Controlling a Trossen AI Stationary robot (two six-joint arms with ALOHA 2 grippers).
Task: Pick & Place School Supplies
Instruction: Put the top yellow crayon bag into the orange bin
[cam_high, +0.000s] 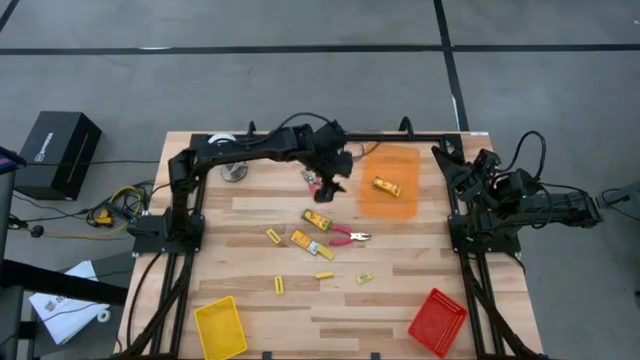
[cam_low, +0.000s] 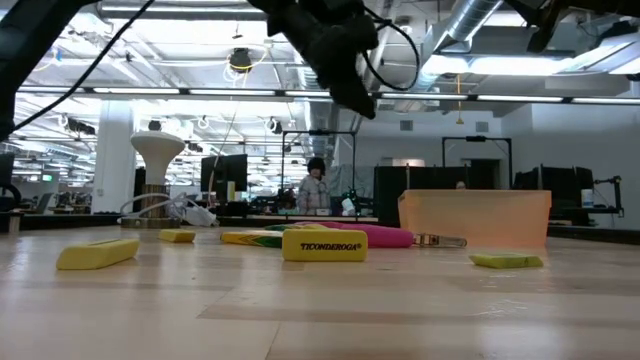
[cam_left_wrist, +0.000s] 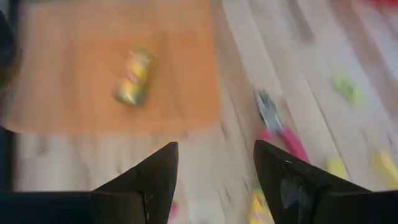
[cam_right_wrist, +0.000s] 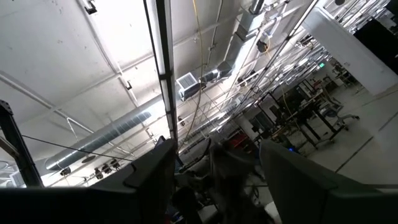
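My left gripper (cam_high: 335, 187) (cam_left_wrist: 214, 148) hangs open above the table, just left of the orange tray (cam_high: 392, 203); nothing is between its fingers. One yellow block (cam_high: 387, 186) (cam_left_wrist: 133, 78) lies flat in that tray. Red-handled pliers (cam_high: 350, 236) (cam_left_wrist: 280, 129) lie on the table nearer the front. A second red tool (cam_high: 314, 182) shows partly under the left arm. Several yellow blocks (cam_high: 317, 220) (cam_low: 325, 245) lie scattered mid-table. My right gripper (cam_high: 452, 168) (cam_right_wrist: 214, 146) waits open at the table's right edge, pointing up at the ceiling.
A yellow tray (cam_high: 220, 328) sits at the near left corner and a red tray (cam_high: 437, 322) at the near right. A white cup-like object (cam_high: 230, 152) stands at the far left under the left arm. A person (cam_low: 315, 185) stands in the room beyond the table.
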